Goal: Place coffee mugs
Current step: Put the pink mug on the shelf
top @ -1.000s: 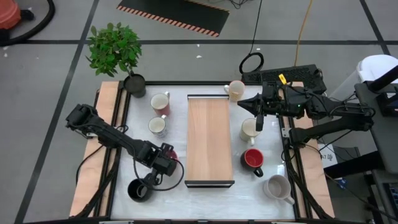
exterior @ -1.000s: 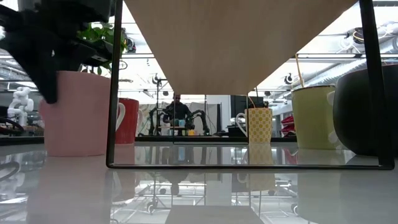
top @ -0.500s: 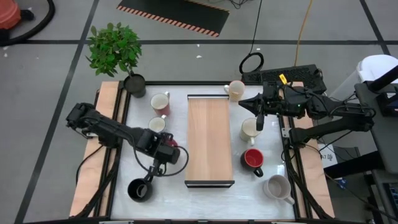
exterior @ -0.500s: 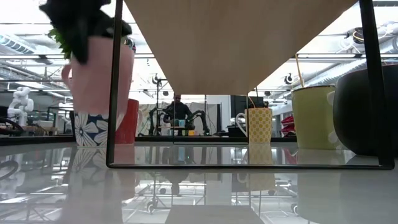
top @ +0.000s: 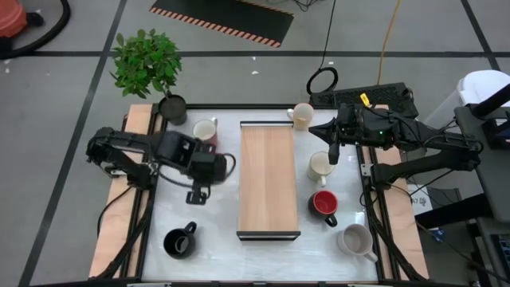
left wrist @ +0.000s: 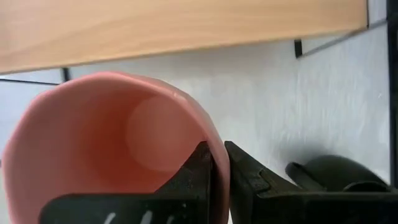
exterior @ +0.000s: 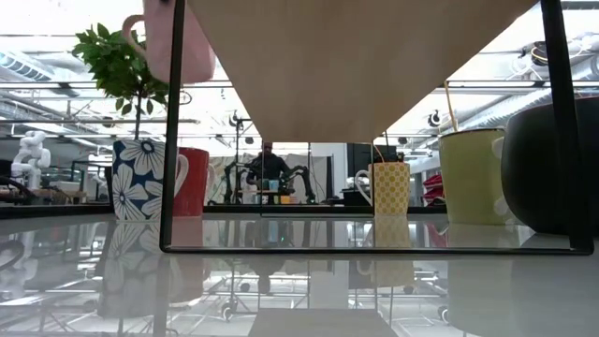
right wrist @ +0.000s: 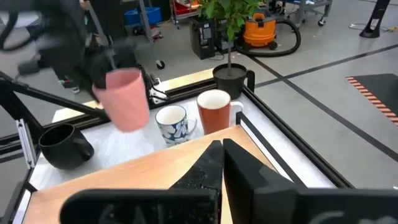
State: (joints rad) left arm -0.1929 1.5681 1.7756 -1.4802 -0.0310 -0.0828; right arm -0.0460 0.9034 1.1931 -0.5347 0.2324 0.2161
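Observation:
My left gripper (top: 203, 171) hangs above the table's left half, left of the raised wooden board (top: 268, 179), shut on the pink mug (exterior: 178, 42), which also shows in the right wrist view (right wrist: 127, 99). From above the gripper hides the mug. My right gripper (top: 333, 155) is shut on nothing, held above a cream mug (top: 320, 166) right of the board. Standing on the table are a black mug (top: 178, 241), a red mug (top: 324, 203), a grey mug (top: 356, 239), another cream mug (top: 301, 115), a red-and-white mug (top: 205, 129) and a flowered mug (exterior: 140, 180). My left gripper pinches the pink mug's wall at the rim (left wrist: 214, 155), one finger (left wrist: 200, 171) inside the mug and one (left wrist: 242, 177) outside. The fingers come from above, pointing down. The mug hangs below them, mouth up and slightly tilted, lifted clear of the table.
The dark plant pot (top: 172, 108) stands at the far left corner. The board sits on a thin black frame (exterior: 169, 131) down the table's middle, with free tabletop between it and the black mug. A person (exterior: 269, 167) sits in the room beyond.
My left gripper has risen and moved toward the table's far edge with the pink mug. The mug stood on the table a second ago and now hangs well above it, uncovering the flowered mug behind in the low view.

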